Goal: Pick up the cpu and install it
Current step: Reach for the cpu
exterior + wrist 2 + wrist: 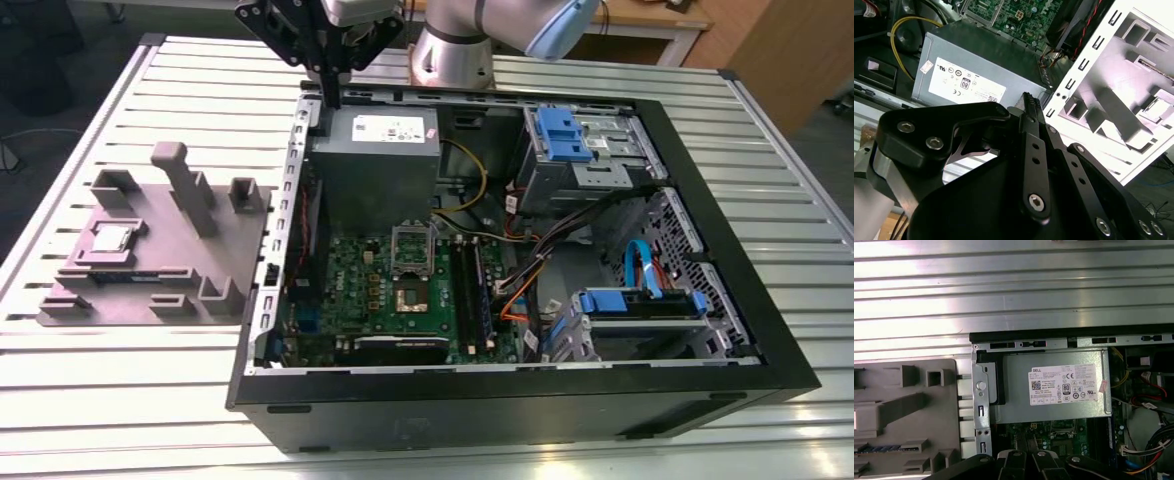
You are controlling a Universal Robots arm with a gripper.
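Observation:
The cpu (110,238), a small silver-topped square, lies in a recess of the grey holder block (200,270) at the exterior view's left, outside the case. My gripper (327,80) hangs high over the back left corner of the open computer case (747,330), above the grey power supply (374,165) and far from the cpu. In the second wrist view the black fingertips (1029,101) meet with nothing between them. The motherboard's cpu socket (411,292) sits in the middle of the green board (354,290), its lid raised.
Inside the case are black memory slots (467,285), drive cages with blue clips (574,135), and loose orange, black and yellow cables (527,270). The case stands on a ribbed metal table (120,400). Upright pegs (180,185) rise from the holder block.

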